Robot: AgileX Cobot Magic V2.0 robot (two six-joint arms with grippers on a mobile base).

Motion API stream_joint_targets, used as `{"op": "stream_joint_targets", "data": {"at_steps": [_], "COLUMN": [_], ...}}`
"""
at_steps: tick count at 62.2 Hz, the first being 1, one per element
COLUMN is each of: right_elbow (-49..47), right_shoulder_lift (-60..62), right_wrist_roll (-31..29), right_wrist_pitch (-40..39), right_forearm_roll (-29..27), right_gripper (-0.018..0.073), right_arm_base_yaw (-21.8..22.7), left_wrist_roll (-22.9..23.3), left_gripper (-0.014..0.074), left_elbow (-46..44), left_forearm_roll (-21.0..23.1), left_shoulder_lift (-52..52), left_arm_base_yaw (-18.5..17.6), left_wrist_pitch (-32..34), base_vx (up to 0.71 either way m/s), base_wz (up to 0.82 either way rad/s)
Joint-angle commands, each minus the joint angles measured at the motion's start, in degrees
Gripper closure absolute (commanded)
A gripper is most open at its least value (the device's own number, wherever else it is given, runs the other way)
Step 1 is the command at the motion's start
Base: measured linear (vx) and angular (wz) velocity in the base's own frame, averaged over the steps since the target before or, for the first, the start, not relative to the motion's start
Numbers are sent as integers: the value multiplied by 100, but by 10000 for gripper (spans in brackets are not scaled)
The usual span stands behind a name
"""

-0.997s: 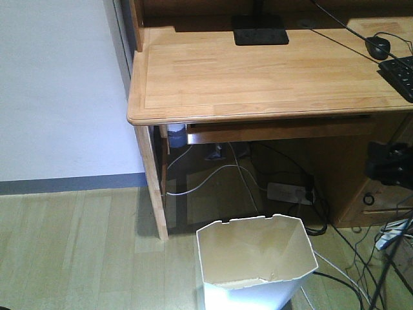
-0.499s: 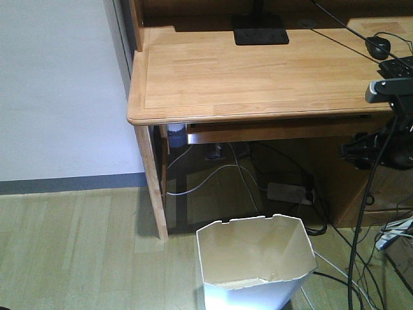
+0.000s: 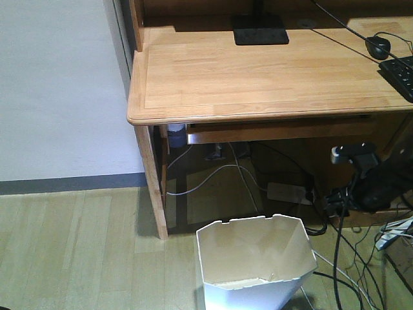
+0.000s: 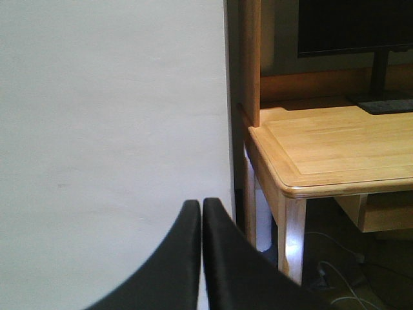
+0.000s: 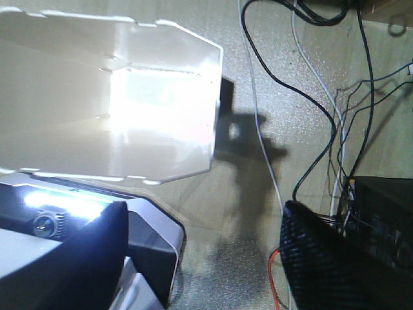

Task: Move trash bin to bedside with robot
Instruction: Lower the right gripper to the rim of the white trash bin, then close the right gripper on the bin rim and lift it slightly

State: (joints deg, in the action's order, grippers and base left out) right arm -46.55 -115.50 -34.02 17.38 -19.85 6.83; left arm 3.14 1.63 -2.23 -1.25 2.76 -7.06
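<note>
**First onlooker:** What is taking up most of the room?

**Second onlooker:** A pale wall (image 3: pixel 58 84) is meeting a plank floor (image 3: pixel 71 245), and a light wooden surface (image 3: pixel 258 71) is standing against them both.

**First onlooker:** And where is the trash bin (image 3: pixel 255 258) sitting?

**Second onlooker:** It is standing upright on the floor just in front of the surface, right of its front leg (image 3: pixel 151 181), with its open mouth facing up. Nothing is touching it.

**First onlooker:** What are the arms doing?

**Second onlooker:** The right arm (image 3: pixel 368 181) is hanging low beside the bin, apart from it, under the surface's right end. Seen from its wrist, the right claw (image 5: pixel 205 210) is gaping wide and gripping nothing, with the bin's rim lying ahead of it. The left claw (image 4: pixel 201 203) is pressing its two black fingers (image 4: pixel 222 258) together on nothing, pointing at the wall beside the surface's corner.

**First onlooker:** Any smaller things?

**Second onlooker:** Cables (image 3: pixel 348 258) are trailing over the floor near a white power strip (image 3: pixel 287 192). On top, a monitor foot (image 3: pixel 260 29), a keyboard (image 3: pixel 400 74) and a mouse (image 3: pixel 377 46) are resting.
</note>
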Motion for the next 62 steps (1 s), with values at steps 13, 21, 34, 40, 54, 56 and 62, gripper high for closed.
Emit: {"op": "stream_joint_targets", "data": {"at_steps": [13,21,34,40,54,56,62], "right_elbow": [-1028,-1600,-2355,-2766,-3801,-3925,-4278], "right_shoulder_lift": [-1641,-2419,-3387,-3764,-4530,-4654,-4946], "right_wrist_roll": [-181,-307,-414,-414,-414,-414,-414], "right_wrist_pitch": [-501,-454,-459,-403,87,152,343], "right_forearm_roll": [-50,-50,-50,-55,-159,-159,-164], "right_gripper": [87,87,87,87,87,87,87], "right_arm_base_yaw": [25,25,25,25,6,6,25], "left_wrist_roll": [25,25,25,25,25,25,25], "left_gripper": [603,603,603,603,603,603,603], "left_elbow": [-119,-119,-119,-119,-119,-119,-119], "left_forearm_roll": [26,26,26,26,26,26,26], "left_shoulder_lift": [-39,-39,-39,-39,-39,-39,-39], "left_arm_base_yaw": [-7,-7,-7,-7,-7,-7,-7], "left_wrist_pitch": [416,416,416,416,416,416,416], "base_vx": [0,0,0,0,0,0,0], "base_wz": [0,0,0,0,0,0,0]}}
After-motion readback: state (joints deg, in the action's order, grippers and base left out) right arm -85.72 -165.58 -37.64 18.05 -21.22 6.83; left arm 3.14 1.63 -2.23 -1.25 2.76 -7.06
